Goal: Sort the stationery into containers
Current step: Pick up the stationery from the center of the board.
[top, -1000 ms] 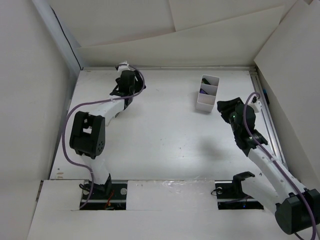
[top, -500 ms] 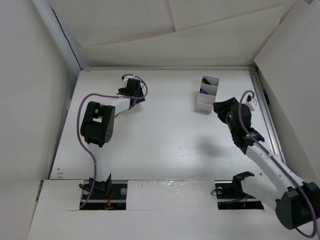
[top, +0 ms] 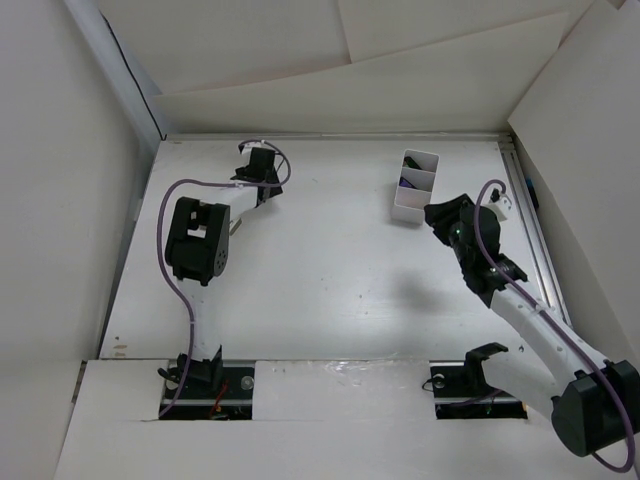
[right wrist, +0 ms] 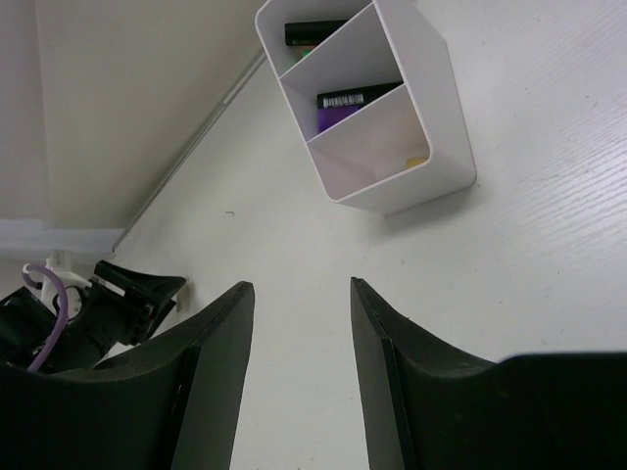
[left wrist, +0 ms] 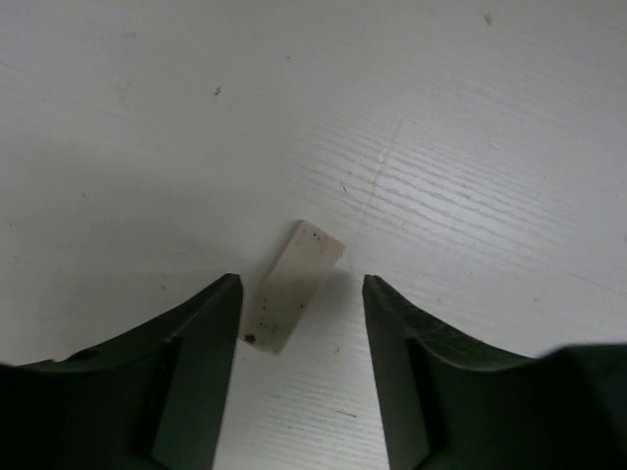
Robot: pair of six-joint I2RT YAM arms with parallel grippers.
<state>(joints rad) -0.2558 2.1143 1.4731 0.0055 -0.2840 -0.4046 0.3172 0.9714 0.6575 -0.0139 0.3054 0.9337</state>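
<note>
Fingers on my left arm [left wrist: 208,328] are spread wide and hold nothing. The left wrist view shows one dark tip on each side of the eraser [left wrist: 294,286]. It is a small tan block with a few dark specks, lying flat on the tabletop [top: 330,260] and angled across the gap. It sits nearer the left tip in that view. I see a thin strip of white between it and each tip, so I read neither as touching it.

From above, the left arm [top: 200,240] reaches to the far left part of the tabletop. The eraser is too small to make out there.

My right fingers [right wrist: 217,357] are also parted and empty, with bare tabletop between them. They point toward the box [right wrist: 436,117], which stands a little beyond the tips and clear of them.

The box is white with three compartments in a row. The far one holds a marker with a black end [right wrist: 313,32], with a touch of green below it. The middle one holds a purple marker [right wrist: 330,117] with a barcode label, leaning along the divider. The near one has only a small yellow speck [right wrist: 416,162] at its bottom, and I cannot tell what it is.

In the top view, the box [top: 410,210] stands on the far right of the tabletop, just beyond the right fingers and well apart from the left arm.
</note>
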